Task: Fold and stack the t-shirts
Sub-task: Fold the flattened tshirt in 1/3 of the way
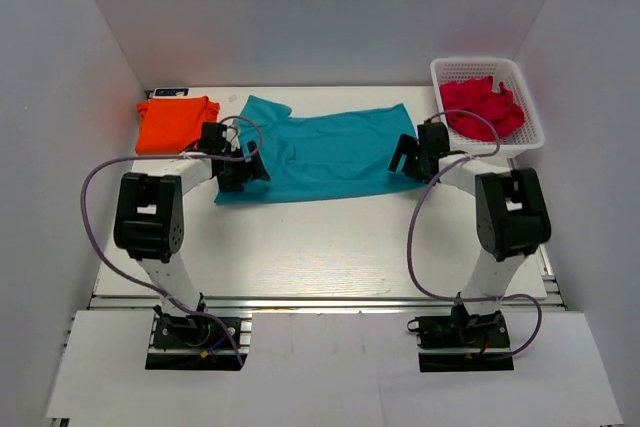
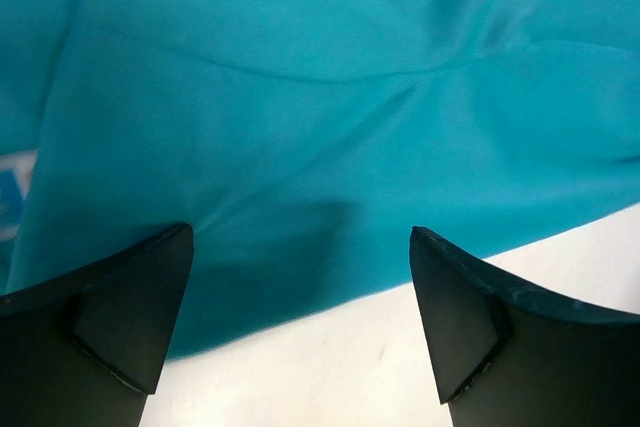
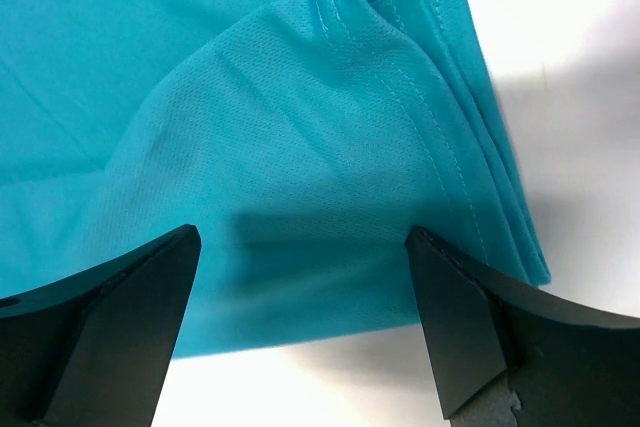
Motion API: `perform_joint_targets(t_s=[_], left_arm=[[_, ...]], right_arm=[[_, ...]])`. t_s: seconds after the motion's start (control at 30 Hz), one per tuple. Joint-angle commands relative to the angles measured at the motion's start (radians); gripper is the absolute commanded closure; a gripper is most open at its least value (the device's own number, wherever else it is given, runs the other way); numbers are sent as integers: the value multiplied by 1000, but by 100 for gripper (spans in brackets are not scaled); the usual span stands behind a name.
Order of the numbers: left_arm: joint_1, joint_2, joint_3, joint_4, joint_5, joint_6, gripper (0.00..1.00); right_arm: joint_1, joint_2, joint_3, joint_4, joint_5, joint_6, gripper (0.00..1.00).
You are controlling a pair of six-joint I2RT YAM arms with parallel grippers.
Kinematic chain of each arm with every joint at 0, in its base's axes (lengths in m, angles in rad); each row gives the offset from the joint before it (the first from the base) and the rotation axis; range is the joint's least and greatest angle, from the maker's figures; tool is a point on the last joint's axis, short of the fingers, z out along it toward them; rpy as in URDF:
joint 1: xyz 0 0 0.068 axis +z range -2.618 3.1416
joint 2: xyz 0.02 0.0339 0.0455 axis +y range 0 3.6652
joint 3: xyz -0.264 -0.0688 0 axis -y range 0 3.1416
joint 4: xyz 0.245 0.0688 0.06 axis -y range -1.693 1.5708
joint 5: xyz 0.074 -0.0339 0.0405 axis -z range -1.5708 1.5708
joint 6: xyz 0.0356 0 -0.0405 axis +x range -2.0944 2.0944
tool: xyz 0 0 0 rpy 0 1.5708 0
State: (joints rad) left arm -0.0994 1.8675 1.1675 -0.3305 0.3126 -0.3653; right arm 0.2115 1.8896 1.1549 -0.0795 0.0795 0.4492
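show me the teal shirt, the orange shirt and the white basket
teal shirt (image 1: 330,152), top view, middle of its spread body
orange shirt (image 1: 175,125), top view, centre of its fabric
white basket (image 1: 478,67), top view, its far wall

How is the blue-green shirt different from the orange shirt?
The blue-green shirt lies spread wide across the middle of the table, while the orange shirt is folded small in the far left corner. The blue-green shirt covers much more of the table than the orange shirt. The open left claw and open right claw are over the blue-green shirt's edges, not the orange shirt. Both shirts are plain and lie on the table.
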Motion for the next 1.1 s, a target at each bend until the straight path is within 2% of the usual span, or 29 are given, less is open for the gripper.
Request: perform_joint_targets(t_s=[0.0, 0.13, 0.3, 0.47, 0.57, 0.63, 0.7, 0.83, 0.87, 0.93, 1.0, 1.03, 1.07], left_arm=[[7, -140, -139, -110, -101, -27, 0], [7, -296, -348, -143, -92, -92, 0], [7, -517, -479, -263, -84, -136, 0], [-11, -686, -412, -318, -81, -136, 0], [-11, -706, -356, -245, -84, -117, 0], [-11, -706, -336, -132, -102, -106, 0], [-11, -659, -267, -53, -115, -86, 0], [-11, -457, -93, -2, -135, -18, 0], [-11, -347, 3, -14, -167, -6, 0], [-11, -231, 105, -39, -217, 8, 0], [-11, -118, 269, -61, -227, 51, 0], [-11, -3, 331, -80, -227, 60, 0], [-11, 49, 447, -122, -227, 71, 0]], right_arm=[[-8, -108, -210, -78, -17, 95, 10], [0, -382, -443, -150, -9, 144, 10], [5, -566, -592, -235, -58, 157, 10], [28, -698, -532, -232, -158, 34, 10], [32, -727, -483, -189, -177, 3, 10], [35, -727, -439, -135, -167, -20, 10], [32, -696, -391, -118, -132, -38, 10], [29, -595, -258, -106, -36, -15, 10], [29, -568, -248, -97, -5, -6, 10], [29, -529, -206, -69, 19, -1, 10], [29, -476, -167, -66, 26, 0, 10], [28, -462, -137, -72, 26, -7, 10], [28, -449, -108, -106, 29, -9, 10]])
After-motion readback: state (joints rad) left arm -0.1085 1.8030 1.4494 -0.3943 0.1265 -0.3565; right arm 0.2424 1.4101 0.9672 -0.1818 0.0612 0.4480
